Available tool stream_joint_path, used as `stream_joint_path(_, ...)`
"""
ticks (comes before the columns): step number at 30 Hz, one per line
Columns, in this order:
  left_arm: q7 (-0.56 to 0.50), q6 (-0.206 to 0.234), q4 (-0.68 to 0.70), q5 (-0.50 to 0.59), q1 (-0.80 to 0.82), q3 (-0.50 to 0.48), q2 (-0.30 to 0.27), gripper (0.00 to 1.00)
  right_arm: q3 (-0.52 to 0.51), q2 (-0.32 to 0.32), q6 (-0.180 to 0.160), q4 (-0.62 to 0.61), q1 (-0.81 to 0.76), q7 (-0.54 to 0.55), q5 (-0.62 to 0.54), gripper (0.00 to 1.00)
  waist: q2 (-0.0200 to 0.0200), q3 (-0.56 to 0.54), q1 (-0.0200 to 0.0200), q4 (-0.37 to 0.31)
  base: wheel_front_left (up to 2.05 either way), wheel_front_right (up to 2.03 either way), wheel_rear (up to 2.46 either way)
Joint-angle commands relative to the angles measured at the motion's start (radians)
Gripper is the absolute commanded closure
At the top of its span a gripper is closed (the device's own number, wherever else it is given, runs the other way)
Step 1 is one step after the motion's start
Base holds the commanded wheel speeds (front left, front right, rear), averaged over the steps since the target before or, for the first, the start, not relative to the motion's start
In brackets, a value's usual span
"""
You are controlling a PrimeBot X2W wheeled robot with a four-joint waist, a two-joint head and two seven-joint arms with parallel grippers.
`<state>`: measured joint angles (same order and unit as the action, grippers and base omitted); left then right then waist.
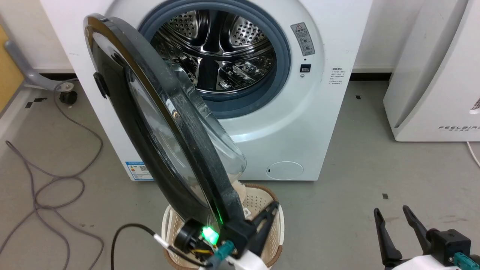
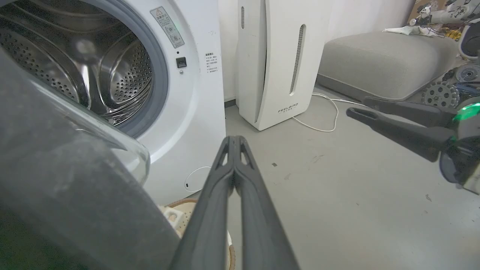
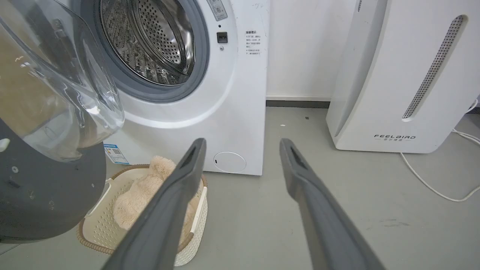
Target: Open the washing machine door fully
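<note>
On the big white front-loading washing machine (image 1: 285, 123), the round glossy black, glass-bowled door (image 1: 161, 131) stands about half open. The left end effector (image 1: 275, 206), fingers pressed together and empty, would best push the door's inner rim along the hinge arc. The right end effector (image 1: 392, 210) hangs spread wide.

Grey concrete floor (image 1: 375, 157), scuffed, w/ a few small dark marks. White wall (image 3: 303, 48) at the back, dark skirting strip (image 3: 296, 102) along its foot. Tall white appliance (image 1: 431, 75) stands on the floor near the wall, "FEELBIRD" on its front, long slotted vents. A white cord (image 3: 431, 183) loops on the floor beside it. Further off there's a big grey cushion (image 2: 382, 56) by the wall, w/ a heap of gears & parts (image 2: 440, 93) next to it. Other side: thin grey cable (image 1: 56, 180) snakes over the floor in loose loops; bent grey tube (image 1: 26, 71) & yellow panel (image 1: 7, 71) at the edge. Low cream basket (image 3: 97, 225) on the floor w/ a tan plush toy (image 3: 150, 180) inside. Light even, soft shadows.
</note>
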<state>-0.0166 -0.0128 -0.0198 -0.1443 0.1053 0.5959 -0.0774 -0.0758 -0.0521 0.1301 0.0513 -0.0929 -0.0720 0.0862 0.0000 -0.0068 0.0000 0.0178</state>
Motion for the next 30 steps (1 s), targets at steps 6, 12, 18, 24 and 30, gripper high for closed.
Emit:
stream_joint_path(6,0.052,0.050,-0.095,-0.020,0.076,-0.043,0.013,1.00,0.005,0.002,0.001,0.004,0.010,0.003,0.005,0.00,0.0000,0.004,0.0000,-0.002,0.00,0.00,0.00)
stream_joint_path(12,0.054,0.069,-0.104,-0.033,0.069,-0.044,0.016,1.00,0.005,0.002,0.001,0.009,0.008,0.003,0.011,0.00,0.0000,0.001,0.0000,-0.003,0.00,0.00,0.00)
stream_joint_path(18,0.041,0.106,-0.056,-0.046,0.018,-0.059,0.005,1.00,0.003,0.002,0.001,0.015,0.006,0.004,0.019,0.00,0.0000,-0.002,0.0000,0.003,0.00,0.00,0.00)
stream_joint_path(24,0.015,0.150,0.050,-0.066,-0.065,-0.081,-0.016,1.00,0.003,0.002,0.001,0.022,0.006,0.004,0.026,0.00,0.0000,-0.003,0.0000,0.016,0.00,0.00,0.00)
stream_joint_path(30,-0.014,0.200,0.138,-0.066,-0.130,-0.113,-0.049,1.00,0.003,0.002,0.001,0.030,0.005,0.003,0.031,0.00,0.0000,-0.005,0.0000,0.035,0.00,0.00,0.00)
